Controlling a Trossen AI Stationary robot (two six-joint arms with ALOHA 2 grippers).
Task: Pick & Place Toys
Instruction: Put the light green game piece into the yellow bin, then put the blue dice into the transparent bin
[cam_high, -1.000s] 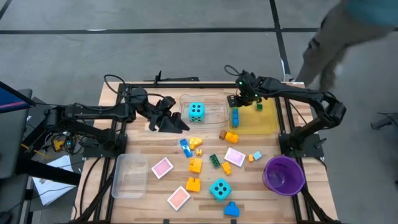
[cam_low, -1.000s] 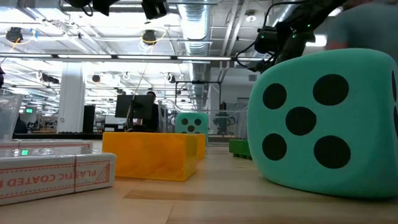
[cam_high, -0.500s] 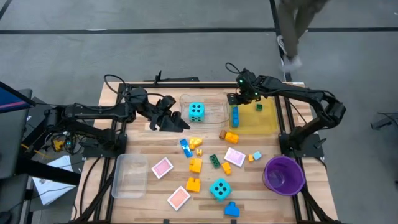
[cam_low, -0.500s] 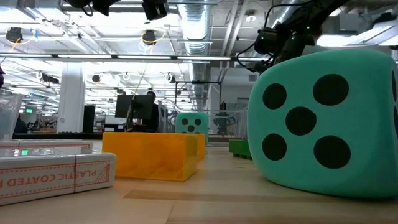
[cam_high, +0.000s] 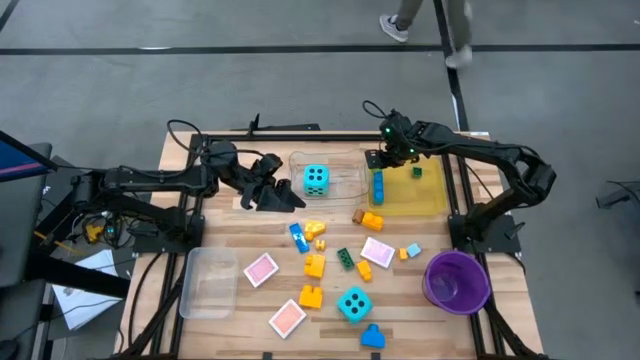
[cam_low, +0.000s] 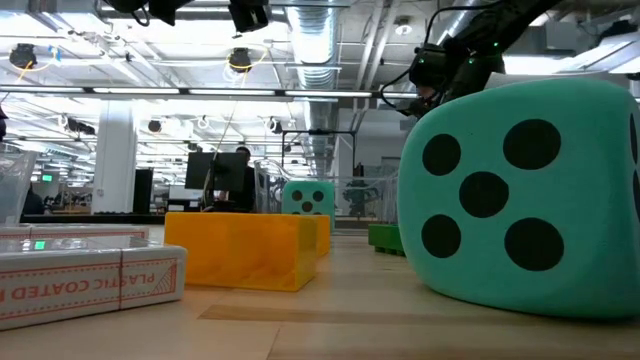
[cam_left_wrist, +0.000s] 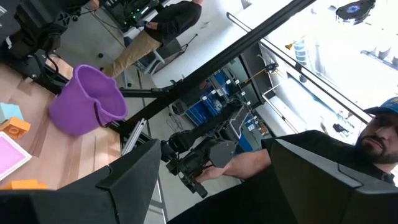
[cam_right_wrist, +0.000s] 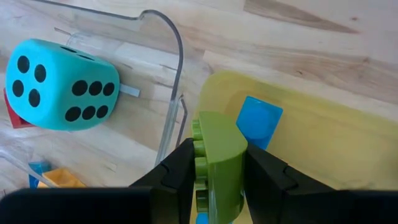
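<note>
Right pincer (cam_right_wrist: 214, 177) | we find it unmoved, clamped on green plastic brick (cam_right_wrist: 217, 155) above yellow rectangular tray (cam_high: 425, 200) | release pending | left pincer (cam_high: 275, 190) wide, idle above desk.

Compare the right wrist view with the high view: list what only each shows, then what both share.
Only the right wrist view shows the right gripper shut on a green brick, held above the yellow tray.

Only the high view shows the left gripper waiting open beside the clear tray, the purple bowl, the pink tiles, the second die, and an empty clear tray.

Both show the turquoise die in the clear tray and a blue brick in the yellow tray.
</note>
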